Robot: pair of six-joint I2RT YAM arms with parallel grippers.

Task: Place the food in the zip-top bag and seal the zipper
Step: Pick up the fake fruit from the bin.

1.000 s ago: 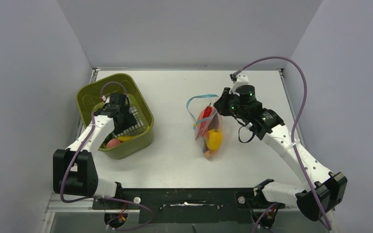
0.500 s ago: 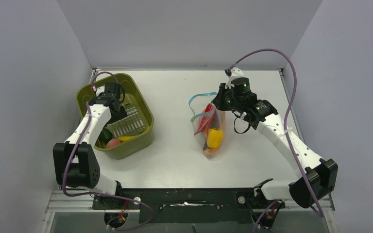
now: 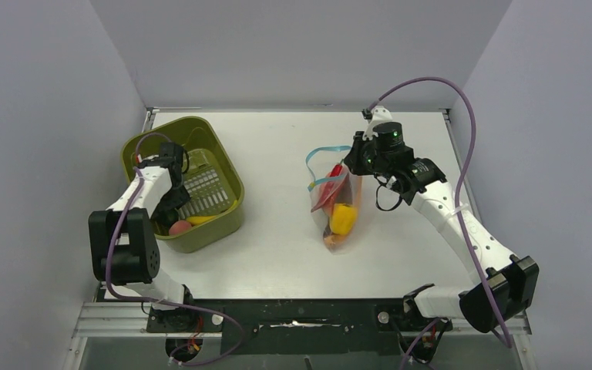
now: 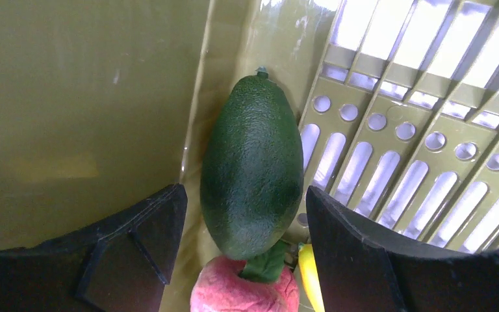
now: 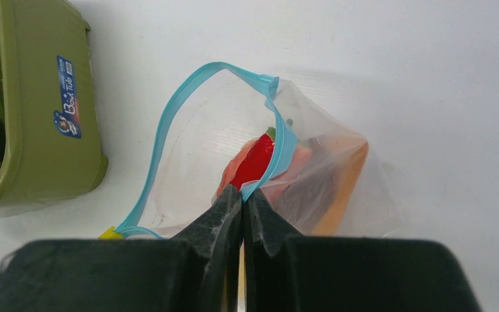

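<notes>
left gripper (image 4: 245, 192) gapes astride the slick avocado (image 4: 253, 149); i fear it squirts toward twelve o'clock. right gripper (image 5: 242, 195) clamps the zipper (image 5: 283, 136).

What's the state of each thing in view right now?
zip-top bag: mouth open, food inside.
zipper: unsealed.
right claw: shut on the zipper.
left claw: open, astride the avocado, not gripping.
avocado: lying loose in the bin.
olive bin: upright, food left inside.
</notes>
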